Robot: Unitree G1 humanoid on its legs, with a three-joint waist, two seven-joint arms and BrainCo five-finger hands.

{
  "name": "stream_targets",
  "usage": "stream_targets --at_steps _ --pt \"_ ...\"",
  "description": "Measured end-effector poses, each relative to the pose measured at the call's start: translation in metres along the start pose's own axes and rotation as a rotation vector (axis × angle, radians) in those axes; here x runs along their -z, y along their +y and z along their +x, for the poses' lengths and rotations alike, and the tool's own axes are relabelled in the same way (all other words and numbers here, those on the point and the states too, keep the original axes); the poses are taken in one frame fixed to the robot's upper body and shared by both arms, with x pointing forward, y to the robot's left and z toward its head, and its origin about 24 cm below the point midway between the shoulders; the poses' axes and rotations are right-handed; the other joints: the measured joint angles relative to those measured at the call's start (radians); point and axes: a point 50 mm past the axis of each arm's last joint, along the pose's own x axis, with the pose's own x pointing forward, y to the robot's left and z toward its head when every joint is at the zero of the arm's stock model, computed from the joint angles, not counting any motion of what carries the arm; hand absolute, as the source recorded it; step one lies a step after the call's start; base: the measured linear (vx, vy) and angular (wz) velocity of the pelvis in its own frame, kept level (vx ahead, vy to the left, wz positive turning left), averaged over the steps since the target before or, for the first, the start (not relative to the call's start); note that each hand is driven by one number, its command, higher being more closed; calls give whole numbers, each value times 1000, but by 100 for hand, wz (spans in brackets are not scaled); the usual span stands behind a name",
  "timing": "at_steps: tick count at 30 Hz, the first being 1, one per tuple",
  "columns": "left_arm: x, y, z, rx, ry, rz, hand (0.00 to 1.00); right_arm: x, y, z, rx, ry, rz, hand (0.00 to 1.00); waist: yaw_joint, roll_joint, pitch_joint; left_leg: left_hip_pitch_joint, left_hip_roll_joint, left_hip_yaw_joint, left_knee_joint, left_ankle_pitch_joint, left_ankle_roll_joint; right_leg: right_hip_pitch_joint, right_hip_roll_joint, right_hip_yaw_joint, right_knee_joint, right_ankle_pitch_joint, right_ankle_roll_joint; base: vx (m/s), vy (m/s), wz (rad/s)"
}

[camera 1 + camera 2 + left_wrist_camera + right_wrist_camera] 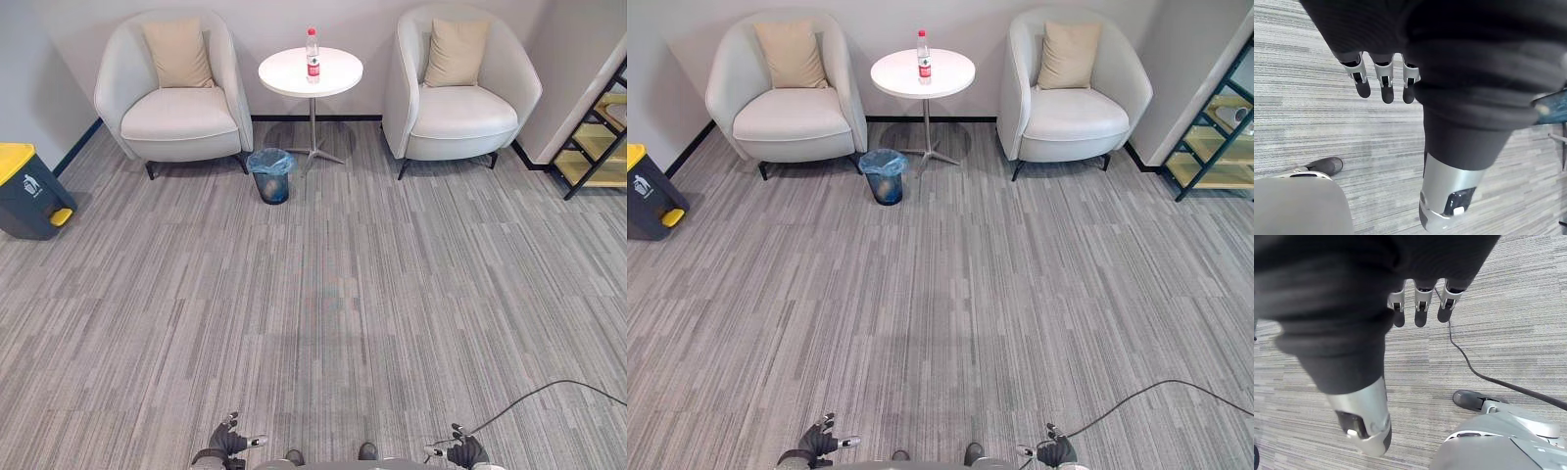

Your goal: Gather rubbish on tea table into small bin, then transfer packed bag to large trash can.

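The left hand (228, 440) hangs low at the near edge of the head views, on the robot's left, its fingers (1386, 81) straight and loosely spread over the carpet (323, 313), holding nothing; the right hand (462, 449) hangs the same way on the robot's right, its fingers (1421, 308) straight and relaxed above the floor, also with nothing in them; both hands are well apart from the furniture at the far side of the room; there, against the wall, stands a small round white bench (338, 70) on a single metal stem with splayed feet; on its top stands one upright clear bottle (313, 54) with a red cap and a red label, near the middle; the small bin (271, 176) stands on the carpet near the foot of the bench, on its left side, lined with a blue bag (270, 160) whose rim folds over the top; what lies inside the bag cannot be made out; a pale armchair on the left (178, 108) and a pale armchair on the right (460, 103) flank the bench, each with a beige cushion (178, 51) propped against its back; the large trash can (29, 191), dark grey with a yellow lid, stands by the left wall, well apart from the small bin; a dark-framed shelf unit (598, 147) with wooden boards shows at the right edge.
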Motion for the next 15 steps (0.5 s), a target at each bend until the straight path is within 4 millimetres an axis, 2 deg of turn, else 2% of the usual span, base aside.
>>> stream_targets --at_steps 15 --pt "0 2 0 -6 0 -6 0 -1 -1 0 3 -5 -2 0 -2 -6 -3 2 -1 -2 -1 0 0 -1 0 0 0 0 0 0 0 0"
